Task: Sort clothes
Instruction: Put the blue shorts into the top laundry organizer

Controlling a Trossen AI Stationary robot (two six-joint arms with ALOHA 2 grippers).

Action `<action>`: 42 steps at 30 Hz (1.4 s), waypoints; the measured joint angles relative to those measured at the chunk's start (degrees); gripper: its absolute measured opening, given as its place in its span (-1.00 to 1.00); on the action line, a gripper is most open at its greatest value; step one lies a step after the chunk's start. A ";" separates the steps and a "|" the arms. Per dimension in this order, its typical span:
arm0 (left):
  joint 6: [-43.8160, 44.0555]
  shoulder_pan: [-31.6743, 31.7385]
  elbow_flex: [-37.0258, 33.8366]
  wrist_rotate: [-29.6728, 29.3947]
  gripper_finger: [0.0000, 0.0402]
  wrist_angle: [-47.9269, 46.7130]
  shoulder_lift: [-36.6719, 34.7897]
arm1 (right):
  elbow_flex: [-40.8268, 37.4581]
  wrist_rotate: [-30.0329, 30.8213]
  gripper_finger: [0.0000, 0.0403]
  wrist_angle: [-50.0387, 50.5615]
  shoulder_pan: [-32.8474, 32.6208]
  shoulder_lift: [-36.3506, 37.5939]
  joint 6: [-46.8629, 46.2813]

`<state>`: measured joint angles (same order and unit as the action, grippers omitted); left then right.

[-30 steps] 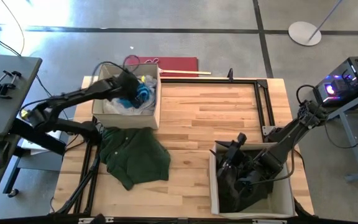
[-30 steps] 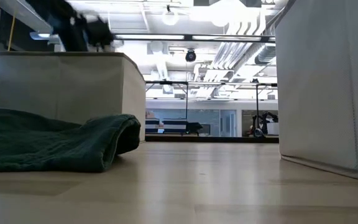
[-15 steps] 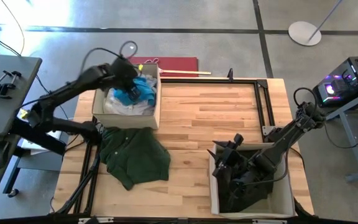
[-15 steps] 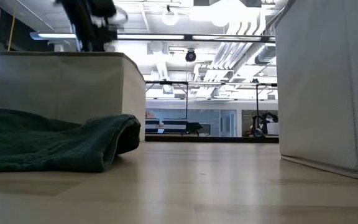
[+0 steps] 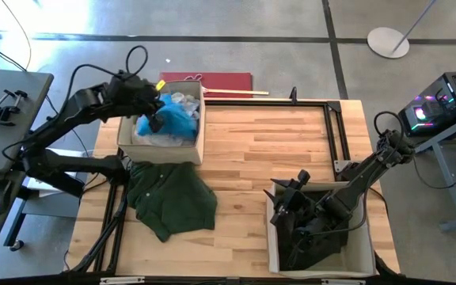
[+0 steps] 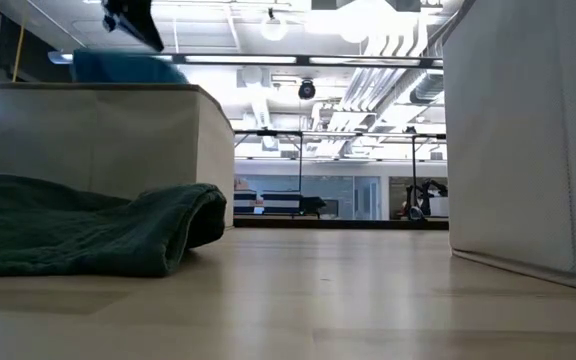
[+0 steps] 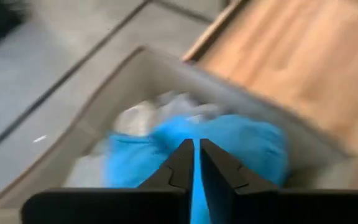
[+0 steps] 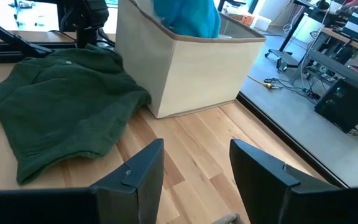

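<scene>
My left gripper (image 5: 156, 124) hangs over the beige box (image 5: 199, 136) at the table's far left and is shut on a bright blue garment (image 5: 178, 119). In the low view the blue cloth (image 6: 128, 68) shows above the box's rim, under the gripper (image 6: 136, 20). White and pale clothes (image 5: 153, 139) lie in that box. A dark green garment (image 5: 169, 198) lies flat on the table in front of it. My right gripper (image 5: 288, 207) is open and empty over the beige box (image 5: 364, 245) at the near right, which holds dark clothes (image 5: 311, 237). My left gripper pinches a bunched part of the bright blue garment (image 7: 194, 134) between its two fingers, with a thin strip of blue showing in the gap. The fingers come from above, pointing down. The garment hangs below them, and its lower part lies on the clothes in the box.
Bare wood (image 5: 267, 150) lies between the two boxes. A black frame (image 5: 335, 127) runs along the table's far and right edges. A red mat (image 5: 212, 81) lies on the floor beyond the far edge. The green garment also shows in the right wrist view (image 8: 61, 106).
My left gripper has risen out of the far-left box and gone a little toward the table's left edge, drawing the bright blue garment up until it shows above the box's rim. My right gripper has shifted slightly over its box.
</scene>
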<state>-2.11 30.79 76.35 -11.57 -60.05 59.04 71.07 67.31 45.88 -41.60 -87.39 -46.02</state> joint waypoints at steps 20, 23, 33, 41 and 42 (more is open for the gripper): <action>-6.10 4.56 -21.65 18.43 -0.38 10.11 2.69 | 0.00 0.00 -0.15 0.14 0.00 0.00 -0.04; -4.90 6.41 -27.67 9.82 -0.47 13.64 4.22 | 0.00 -0.02 -0.15 0.14 0.00 0.00 -0.06; -3.34 13.62 -24.53 6.77 -0.55 19.66 7.01 | 0.00 -0.02 -0.15 0.12 0.00 0.00 -0.06; -3.06 10.69 -10.61 11.66 -0.54 9.61 4.01 | 0.00 -0.04 -0.15 0.10 0.00 0.00 -0.15; -3.04 10.38 -10.29 11.79 -0.54 9.66 3.42 | 0.00 -0.04 -0.15 0.10 0.00 0.00 -0.15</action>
<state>-5.15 41.16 66.06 0.22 -50.38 62.46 71.07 67.26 45.98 -41.60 -87.39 -46.17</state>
